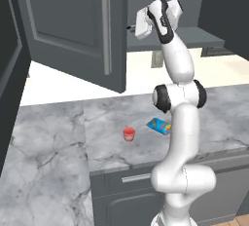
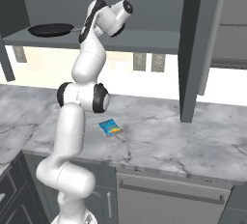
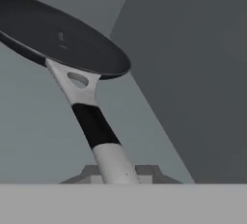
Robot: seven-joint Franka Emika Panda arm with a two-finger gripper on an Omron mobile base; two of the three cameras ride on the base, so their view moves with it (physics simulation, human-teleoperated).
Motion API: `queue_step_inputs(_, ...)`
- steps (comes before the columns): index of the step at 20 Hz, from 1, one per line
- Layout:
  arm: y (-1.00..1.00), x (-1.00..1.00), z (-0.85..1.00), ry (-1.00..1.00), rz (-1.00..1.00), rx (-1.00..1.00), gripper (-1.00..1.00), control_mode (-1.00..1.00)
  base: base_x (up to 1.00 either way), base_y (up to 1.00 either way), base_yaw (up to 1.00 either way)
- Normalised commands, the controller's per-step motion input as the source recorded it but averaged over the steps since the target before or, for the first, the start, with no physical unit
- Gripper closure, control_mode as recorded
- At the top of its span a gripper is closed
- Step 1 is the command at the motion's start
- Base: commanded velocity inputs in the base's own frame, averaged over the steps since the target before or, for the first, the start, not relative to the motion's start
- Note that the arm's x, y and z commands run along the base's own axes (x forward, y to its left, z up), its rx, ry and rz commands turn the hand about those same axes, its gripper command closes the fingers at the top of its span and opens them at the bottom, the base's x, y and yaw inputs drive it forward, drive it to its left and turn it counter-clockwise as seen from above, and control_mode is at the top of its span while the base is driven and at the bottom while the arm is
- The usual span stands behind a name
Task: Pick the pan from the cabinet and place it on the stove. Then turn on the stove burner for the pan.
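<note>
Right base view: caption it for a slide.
Arm reaches into the open cabinet, gripper at the handle of the pan.

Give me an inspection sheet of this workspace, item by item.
Surface: grey marble counter, mostly bare.
Job's things: black pan lies on the shelf of the open cabinet; its handle points toward the hand. Stove: nothing seen.
Clutter: small red cup and blue packet on the counter, apart from each other.
Grippers: gripper raised to the shelf at the handle end; fingertips hidden, grip not confirmed.
Cables: nothing seen.
Surroundings: wall outlets under the cabinet; low drawers below the counter.
</note>
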Motion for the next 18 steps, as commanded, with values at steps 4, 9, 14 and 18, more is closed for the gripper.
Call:
queue_step_inputs(4,0.0,-0.4,-0.02,-0.1,0.0,0.0,1.0,-1.0,0.0,0.0,0.0)
queue_step_inputs(9,0.0,-0.43,-0.04,-0.1,0.0,0.0,1.0,-1.0,0.0,0.0,0.0)
queue_step_inputs(14,0.0,-0.48,-0.06,-0.12,0.0,0.0,1.0,-1.0,0.0,0.0,0.0)
queue_step_inputs(18,-0.01,-0.53,0.0,-0.15,-0.01,0.0,1.0,-1.0,0.0,0.0,0.0)
